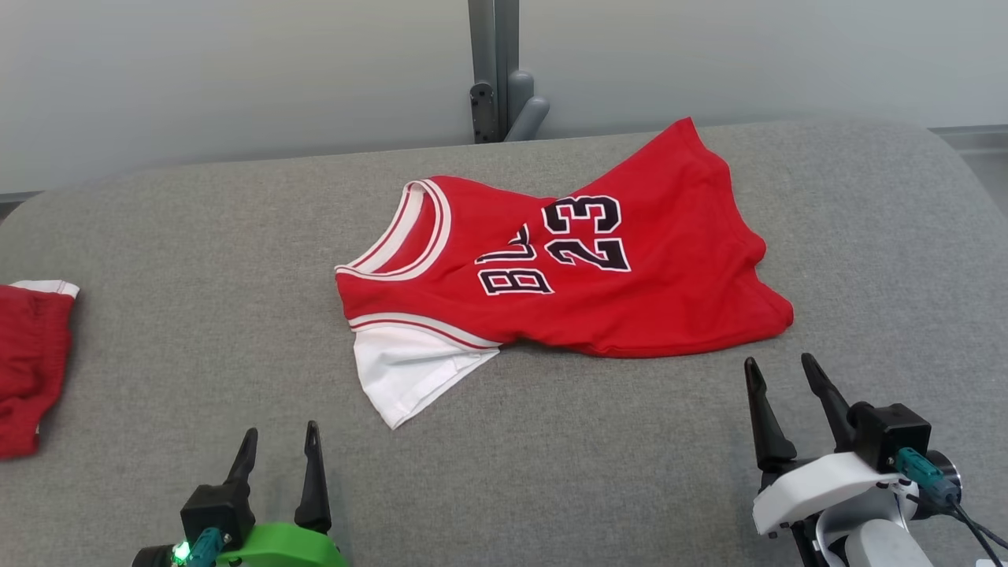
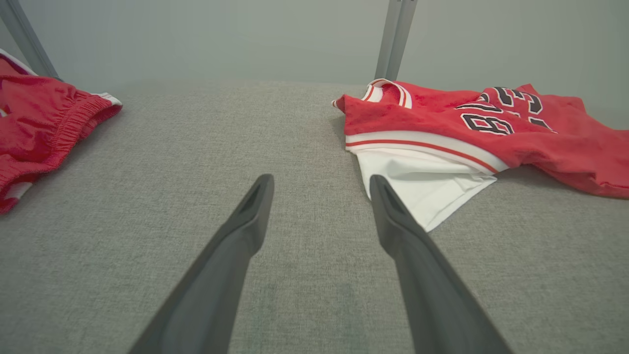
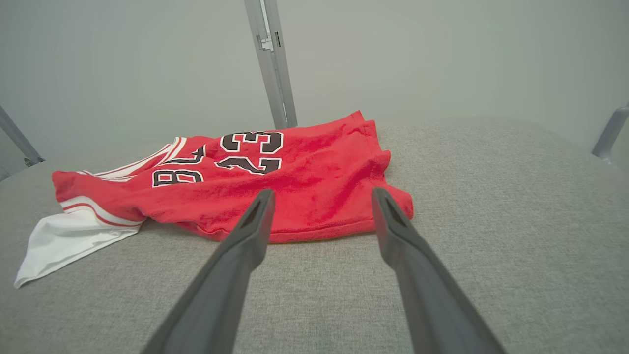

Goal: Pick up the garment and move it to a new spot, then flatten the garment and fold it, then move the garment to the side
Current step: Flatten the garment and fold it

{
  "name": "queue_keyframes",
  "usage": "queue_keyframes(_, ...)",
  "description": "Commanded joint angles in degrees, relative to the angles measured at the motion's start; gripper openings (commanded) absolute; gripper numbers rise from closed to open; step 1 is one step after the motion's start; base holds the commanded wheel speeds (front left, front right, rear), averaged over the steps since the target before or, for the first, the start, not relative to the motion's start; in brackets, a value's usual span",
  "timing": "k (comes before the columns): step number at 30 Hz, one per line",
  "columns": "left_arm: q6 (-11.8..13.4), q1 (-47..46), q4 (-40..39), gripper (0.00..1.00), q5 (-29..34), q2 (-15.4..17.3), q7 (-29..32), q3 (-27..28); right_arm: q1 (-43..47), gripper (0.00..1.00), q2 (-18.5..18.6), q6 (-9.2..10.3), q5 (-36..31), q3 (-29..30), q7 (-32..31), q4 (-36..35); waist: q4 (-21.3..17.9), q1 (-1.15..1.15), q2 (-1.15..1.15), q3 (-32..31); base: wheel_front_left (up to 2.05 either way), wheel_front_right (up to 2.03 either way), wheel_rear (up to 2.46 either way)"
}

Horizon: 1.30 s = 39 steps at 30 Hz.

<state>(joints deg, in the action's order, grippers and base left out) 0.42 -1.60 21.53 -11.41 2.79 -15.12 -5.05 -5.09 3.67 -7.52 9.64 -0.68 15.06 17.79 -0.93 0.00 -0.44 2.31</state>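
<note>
Open grey surface (image 1: 205, 260) between jersey (image 1: 646, 299) and shorts (image 1: 27, 354)

**Both grippers open, empty**

Head view, lower left: left gripper (image 1: 282, 429) on green mount (image 1: 279, 547), jaws spread, fingers pointing up, barely tilted right. Lower right: right gripper (image 1: 780, 361) on white mount (image 1: 811, 484), jaws spread, fingers leaning left. Grippers well apart, nothing between either pair.

Premises present as a laboratory or test bay. Evidence: a bench (image 1: 173, 236) covered in grey fabric, backed by plain pale partition panels (image 1: 236, 71), joined at a bare grey metal post (image 1: 494, 39) carrying a bracket (image 1: 482, 110).
</note>
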Motion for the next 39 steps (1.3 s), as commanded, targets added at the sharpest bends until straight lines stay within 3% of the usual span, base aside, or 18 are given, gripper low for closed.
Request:
queue_keyframes(1, 0.2, 0.9, -0.17, 1.0, 0.1, 0.2, -0.03, 0.51, 0.99, 1.0, -0.17, 0.06, 0.14, -0.14, 0.16, 0.15, 0.71, 0.0, 0.44, -0.92, 0.0, 0.0, 0.0)
queue_keyframes(15, 1.8, 1.55, -0.92, 1.0, 0.19, 0.19, -0.04, 1.27, 1.52, 1.0, -0.2, 0.06, 0.23, -0.75, 0.16, 0.16, 0.88, 0.0, 0.44, -0.74, 0.0, 0.0, 0.0)
queue_keyframes(27, -2.87, -7.47, 1.87, 1.0, -5.08, 0.21, -0.03, -5.49, -3.35, 1.0, 0.81, 0.06, 0.05, -0.48, 0.16, -1.11, -0.29, 0.0, 0.44, 9.33, 0.0, 0.0, 0.0)
queue_keyframes(33, -3.92, -11.1, 8.22, 1.0, -8.53, 0.21, -0.04, -9.47, -5.62, 1.0, 1.05, 0.06, 0.23, 0.86, 0.16, -1.32, -2.22, 0.0, 0.44, 12.92, 0.0, 0.0, 0.0)
queue_keyframes(39, -3.12, -12.27, 12.15, 1.0, -11.02, 0.19, 0.1, -11.65, -6.38, 1.0, 1.19, 0.06, 0.0, 2.68, 0.17, -1.58, -2.61, 0.0, 0.44, 13.78, 0.0, 0.0, 0.0)
